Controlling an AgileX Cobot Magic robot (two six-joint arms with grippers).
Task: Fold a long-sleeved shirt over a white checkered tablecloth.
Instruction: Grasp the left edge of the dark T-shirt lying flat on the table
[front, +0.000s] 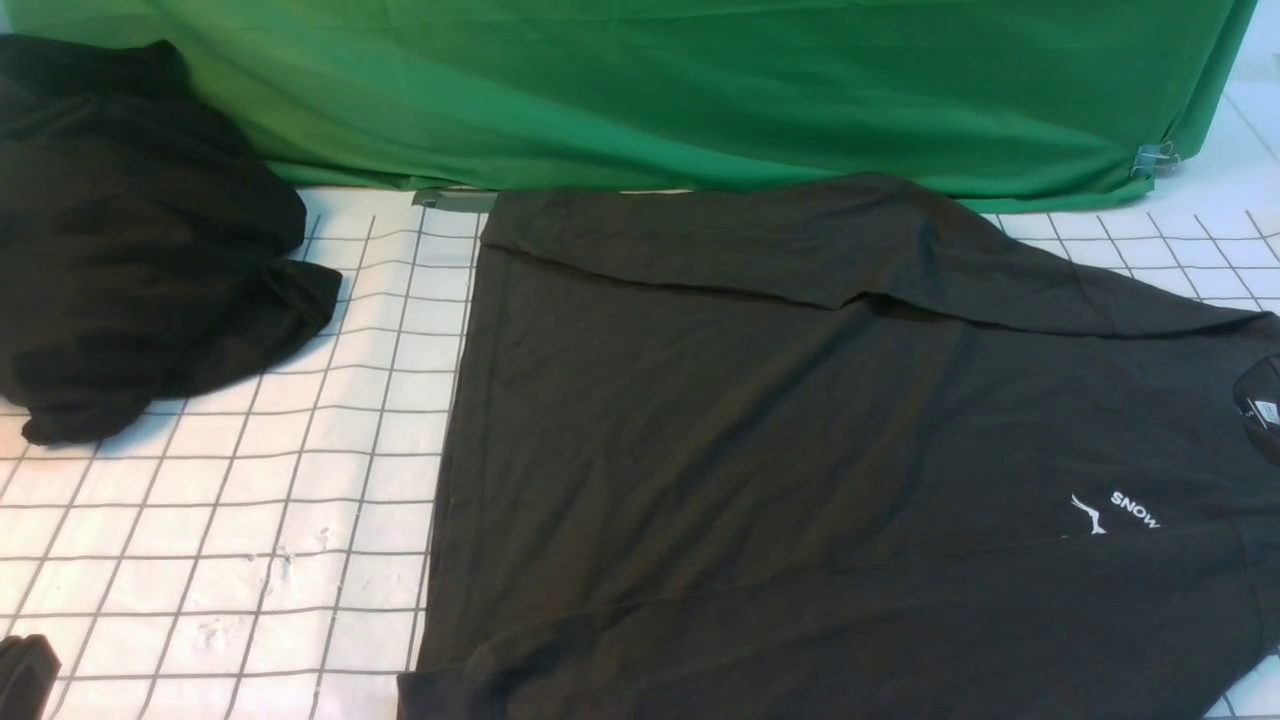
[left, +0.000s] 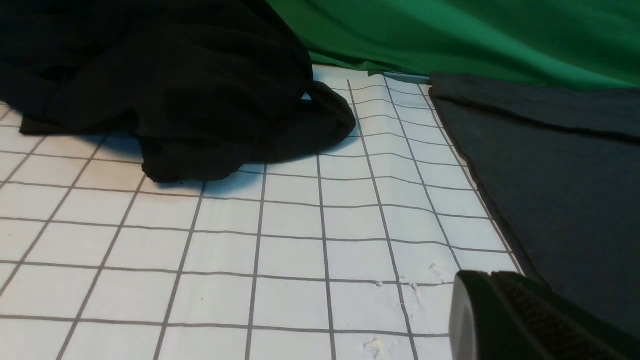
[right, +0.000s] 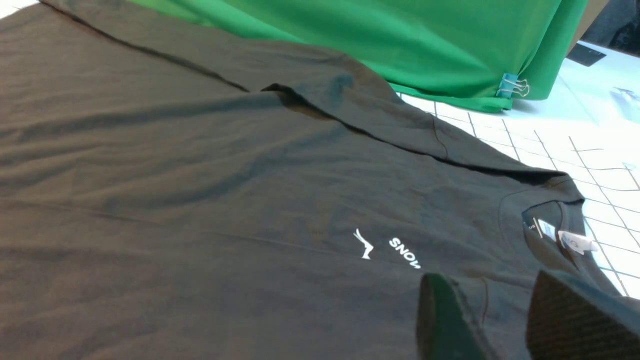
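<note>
The long-sleeved shirt (front: 800, 430) lies flat on the white checkered tablecloth (front: 250, 520), with its neck and white label (front: 1266, 411) at the right edge. One sleeve is folded across the body along the far side. The white SNOW logo (right: 404, 251) shows on the chest. My right gripper (right: 489, 280) hovers nearer the front than the logo and the collar, its fingers apart with only flat fabric showing between them. My left gripper (left: 487, 275) is shut and holds nothing, well above the tablecloth (left: 290, 250) beside the shirt's hem edge (left: 550, 190). It barely shows in the front view's bottom left corner (front: 25, 670).
A blacker shapeless heap of fabric (front: 130, 230) lies at the back left of the tablecloth, also in the left wrist view (left: 175, 90). A green fabric backdrop (front: 700, 90) hangs along the far edge, held by a binder clip (front: 1155, 157) at its right end.
</note>
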